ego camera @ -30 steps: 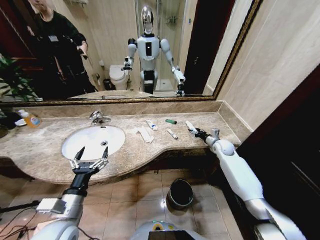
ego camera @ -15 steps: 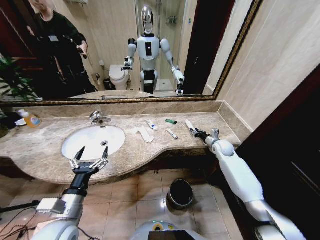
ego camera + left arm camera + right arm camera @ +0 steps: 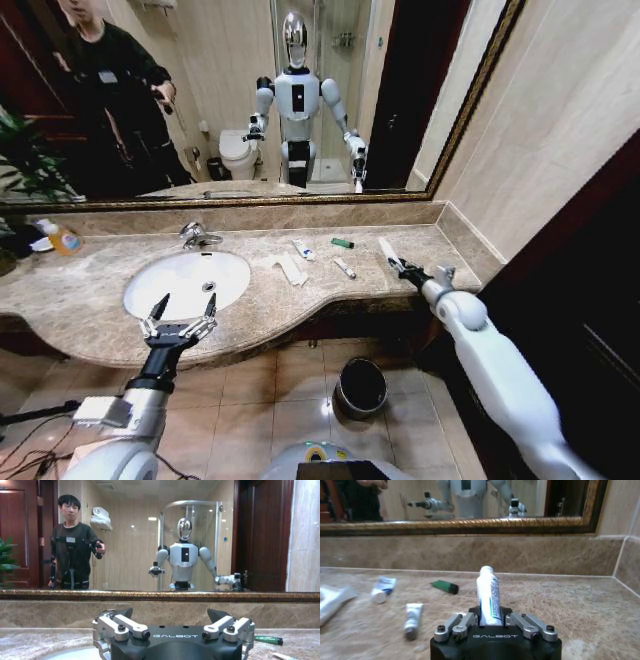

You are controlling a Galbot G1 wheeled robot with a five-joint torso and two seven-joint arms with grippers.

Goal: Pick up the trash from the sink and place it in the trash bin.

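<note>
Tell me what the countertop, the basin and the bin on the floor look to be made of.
Countertop: beige-brown mottled stone, likely polished marble, going by the veining and soft sheen. Sink: smooth glossy white, probably glazed ceramic. Trash bin: dark reflective wall suggesting polished metal, with what looks like a black plastic liner inside. The right gripper holds a white tube that looks like soft plastic.

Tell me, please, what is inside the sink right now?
The sink holds just its drain; no trash lies in the bowl. Its near edge is hidden behind the open left gripper. The right gripper holds a tube above the counter.
</note>
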